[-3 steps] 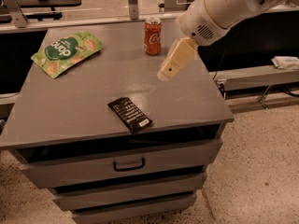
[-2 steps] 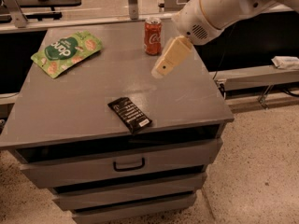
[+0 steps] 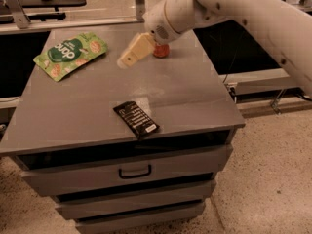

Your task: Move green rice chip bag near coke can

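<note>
Foil-looking green rice chip bag [image 3: 70, 54] is looking light, floppy; you're wanting its right edge. The gripper [image 3: 125, 61] is hovering right of it, can't tell its grip.

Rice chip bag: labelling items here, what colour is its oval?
Dark green, white letters, clearest in camera view; tool hovers between bag and coke can.

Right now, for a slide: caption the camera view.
Gripper hovers over table between chip bag and coke can; black bar in front.

Glossy green rice chip bag [image 3: 69, 54], matt cabinet [image 3: 185, 96], smooth plastic gripper [image 3: 123, 62] above
</note>
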Tool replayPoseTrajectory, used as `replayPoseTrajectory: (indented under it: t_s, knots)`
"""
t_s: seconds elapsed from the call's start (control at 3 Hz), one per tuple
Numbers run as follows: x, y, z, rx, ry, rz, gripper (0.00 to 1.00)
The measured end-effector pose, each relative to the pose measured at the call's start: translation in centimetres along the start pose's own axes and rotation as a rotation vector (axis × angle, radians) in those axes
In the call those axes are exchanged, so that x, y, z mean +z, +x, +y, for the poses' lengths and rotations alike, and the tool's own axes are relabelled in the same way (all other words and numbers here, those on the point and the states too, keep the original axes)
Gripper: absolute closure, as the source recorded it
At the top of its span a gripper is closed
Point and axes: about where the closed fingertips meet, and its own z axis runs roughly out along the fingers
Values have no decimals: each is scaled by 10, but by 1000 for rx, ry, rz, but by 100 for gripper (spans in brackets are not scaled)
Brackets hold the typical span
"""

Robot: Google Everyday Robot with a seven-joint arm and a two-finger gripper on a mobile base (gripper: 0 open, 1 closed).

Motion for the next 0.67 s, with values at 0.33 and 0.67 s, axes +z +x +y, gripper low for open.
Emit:
replayPoseTrajectory:
  t_s: [0.33, 0.67]
  knots:
    - [61, -19, -10, 26, -26, -77, 0]
    - [113, -37, -20, 50, -42, -145, 0]
